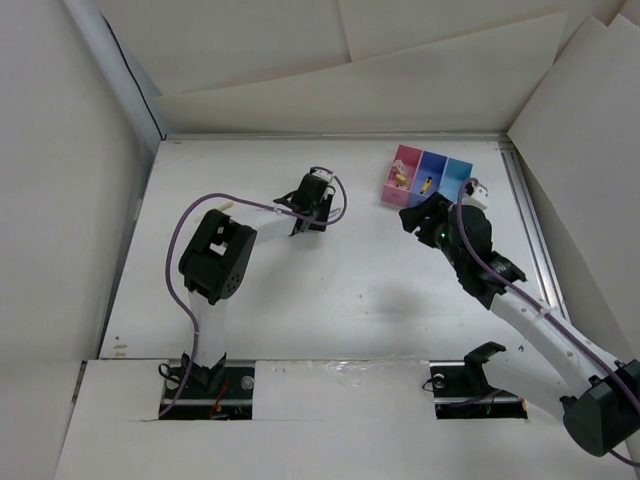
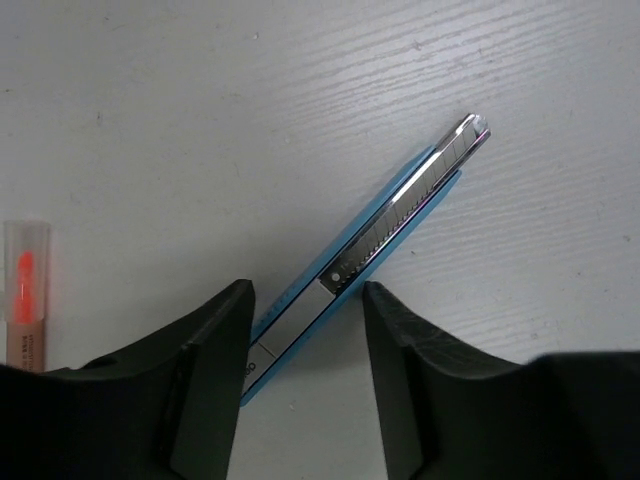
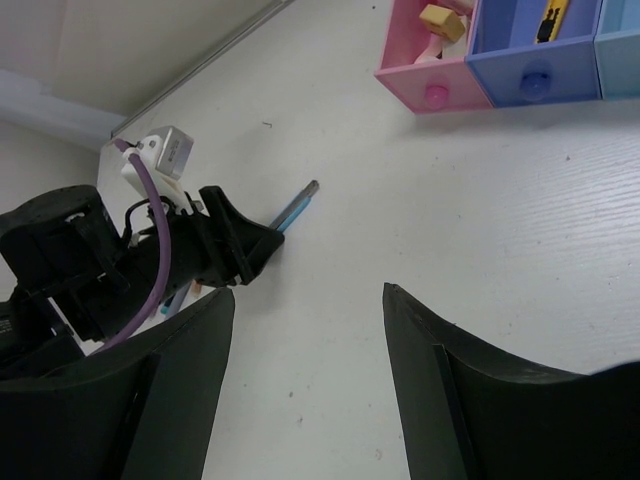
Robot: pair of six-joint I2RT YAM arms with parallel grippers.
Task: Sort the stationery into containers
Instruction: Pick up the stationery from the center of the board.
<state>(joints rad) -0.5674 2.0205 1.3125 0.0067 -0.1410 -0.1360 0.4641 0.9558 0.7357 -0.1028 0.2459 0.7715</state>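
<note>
The left gripper [image 2: 307, 295] has two matte black, wedge-shaped plastic fingers standing part-way apart on either side of a utility knife [image 2: 400, 220]. Both fingers sit right against its edges; whether they pinch it cannot be told. The knife is slim and flat, with a light-blue plastic body and a shiny segmented metal blade. It lies diagonally on the table [image 2: 200, 100], a white-painted surface with a faint wood grain. Near the left finger lies a clear tube with an orange core [image 2: 25, 300], partly cut off by the picture's edge.

The right gripper [image 3: 307, 295] hovers with its black fingers spread wide and nothing between them. Beyond it stand the containers, three square glossy plastic bins joined in a row: pink [image 3: 425, 75], dark blue [image 3: 530, 75] and light blue [image 3: 620, 65]. The pink bin holds a beige block [image 3: 440, 18], and the dark blue bin a yellow-and-black item [image 3: 548, 15]. The knife lies well apart from the bins.
</note>
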